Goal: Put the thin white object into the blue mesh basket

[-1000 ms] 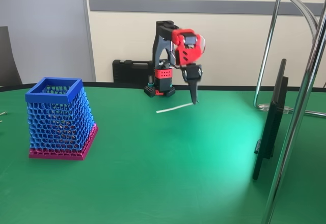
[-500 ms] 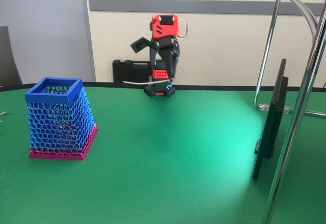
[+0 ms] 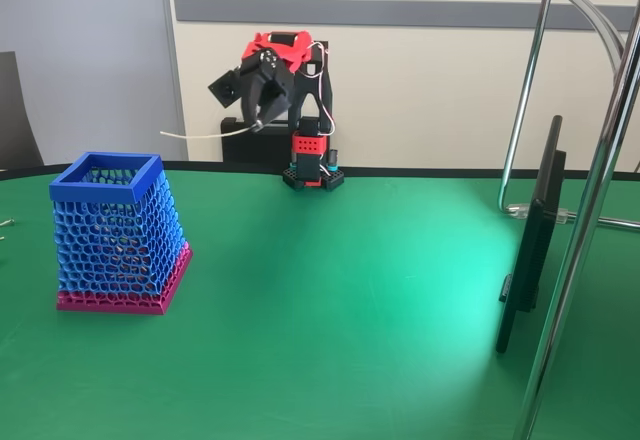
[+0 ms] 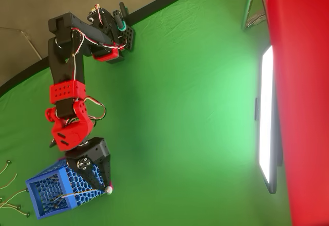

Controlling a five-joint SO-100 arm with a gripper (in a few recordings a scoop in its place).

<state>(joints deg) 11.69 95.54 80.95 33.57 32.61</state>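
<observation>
The green table [image 3: 350,300] spreads across the fixed view, its far edge running as a dark curve along the cream wall. To the right stand chrome stand tubes [image 3: 600,180] and, edge-on just left of them, a thin black screen [image 3: 530,240]; in the overhead view the same screen [image 4: 267,118] lies along the right side of the cloth. The red and black arm [image 3: 300,110] rises from its base at the far edge of the table and reaches out to the left, raised well above the surface; from overhead the arm [image 4: 69,102] stretches from its base at the upper left down toward the lower left. The blue mesh basket [image 3: 115,235] stands upright on the near left of the table in the fixed view, on its magenta base band, and sits at the lower left corner in the overhead view [image 4: 36,198]. The gripper [image 3: 258,120] is clamped on one end of the thin white object [image 3: 205,135], which sticks out leftward, almost level and slightly bowed, in the air above and to the right of the basket's rim. From overhead the gripper [image 4: 105,187] hangs at the basket's right edge, and the thin white object [image 4: 77,194] is held in the air over the basket's right side and rim, only its tip reaching over the open top. A few small wires [image 4: 7,185] lie on the cloth at the far left edge of the overhead view.
</observation>
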